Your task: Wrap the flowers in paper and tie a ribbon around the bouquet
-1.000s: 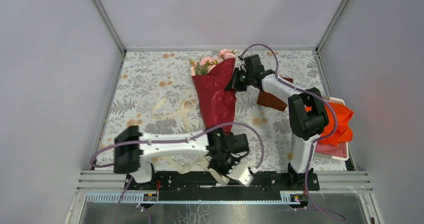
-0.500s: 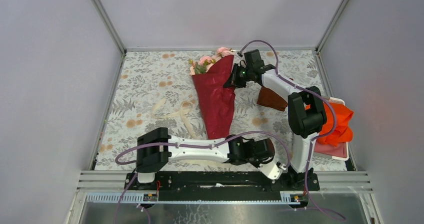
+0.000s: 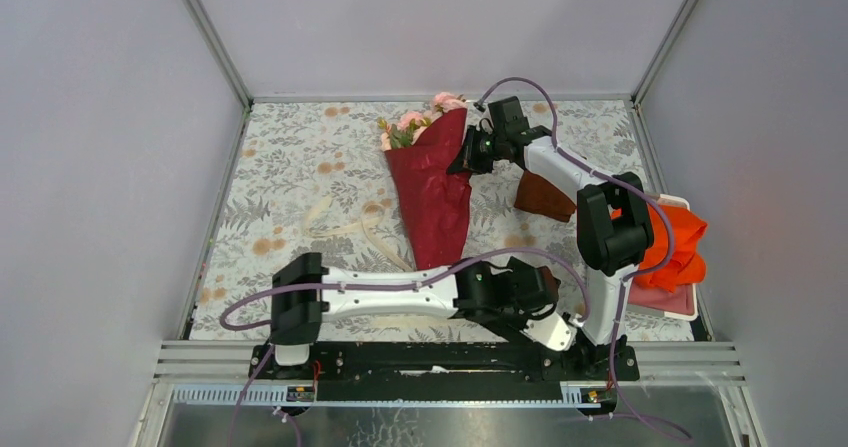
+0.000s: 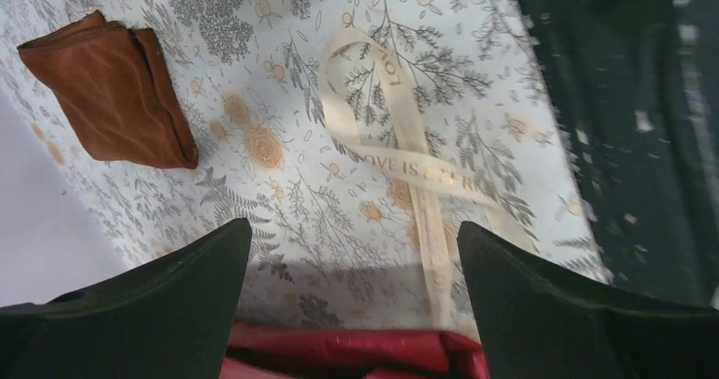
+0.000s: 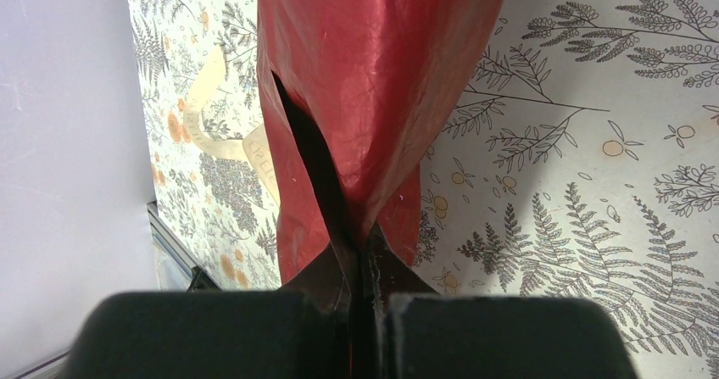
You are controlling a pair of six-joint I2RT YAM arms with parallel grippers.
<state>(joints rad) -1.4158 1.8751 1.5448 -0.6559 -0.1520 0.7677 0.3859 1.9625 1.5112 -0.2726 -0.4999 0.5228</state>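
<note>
The bouquet lies on the floral table, a cone of crimson paper (image 3: pixel 432 192) with pink flowers (image 3: pixel 412 122) at its far end and its tail pointing to the front. My right gripper (image 3: pixel 468 157) is shut on the paper's edge (image 5: pixel 366 260) at the cone's upper right. The cream ribbon (image 3: pixel 372 232) trails left of the cone. A printed loop of the ribbon (image 4: pixel 398 142) lies free ahead of my left gripper (image 4: pixel 352 252). That left gripper (image 3: pixel 540 307) is open and empty near the front edge, right of the tail, with crimson paper (image 4: pixel 356 353) just under it.
A brown folded square (image 3: pixel 545 197) lies right of the bouquet, and shows as a brown folded square (image 4: pixel 110 99) in the left wrist view. An orange-red cloth (image 3: pixel 675 242) sits in a tray at the right edge. The black rail (image 3: pixel 400 359) runs along the front.
My left arm swung right along the front edge and its gripper went from shut to open, leaving the ribbon on the table. My right gripper kept its grip on the paper.
</note>
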